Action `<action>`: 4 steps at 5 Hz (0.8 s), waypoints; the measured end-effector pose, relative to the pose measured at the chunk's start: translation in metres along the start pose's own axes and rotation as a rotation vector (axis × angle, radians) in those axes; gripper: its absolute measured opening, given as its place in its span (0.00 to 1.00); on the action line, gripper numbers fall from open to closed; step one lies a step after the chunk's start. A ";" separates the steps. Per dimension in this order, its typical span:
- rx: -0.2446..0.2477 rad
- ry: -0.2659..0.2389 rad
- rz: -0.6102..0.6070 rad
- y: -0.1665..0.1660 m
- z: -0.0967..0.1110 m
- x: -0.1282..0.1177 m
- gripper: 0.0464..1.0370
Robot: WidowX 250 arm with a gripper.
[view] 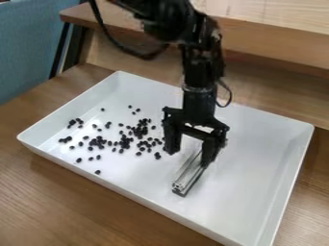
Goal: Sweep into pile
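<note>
Probably a lab or an office; which one cannot be told for certain. The robot arm (200, 72) over a wood-grain table (70, 202) suggests a lab, while the wooden shelf (276, 42) along its far edge and blue fabric (26, 48) beyond its far left corner suit an office.

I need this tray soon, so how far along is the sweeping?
Partway, I'd judge: many dark beans cluster loosely in the tray. The metal bar is at the open pincer; it's not held. Left: scattered strays need gathering.
</note>
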State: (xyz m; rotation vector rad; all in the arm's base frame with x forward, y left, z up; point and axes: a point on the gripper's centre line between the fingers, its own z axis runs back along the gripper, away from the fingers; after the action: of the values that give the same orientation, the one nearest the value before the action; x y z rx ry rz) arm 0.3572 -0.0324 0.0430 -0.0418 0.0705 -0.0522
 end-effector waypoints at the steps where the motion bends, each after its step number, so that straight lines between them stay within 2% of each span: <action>1: -0.013 0.004 -0.013 -0.010 -0.008 0.002 0.96; 2: -0.013 0.002 -0.035 -0.015 -0.014 0.004 0.92; 4: -0.019 -0.040 -0.085 -0.016 -0.016 0.004 0.37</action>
State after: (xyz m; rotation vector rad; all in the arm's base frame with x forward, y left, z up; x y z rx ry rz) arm 0.3588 -0.0491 0.0278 -0.0643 0.0290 -0.1353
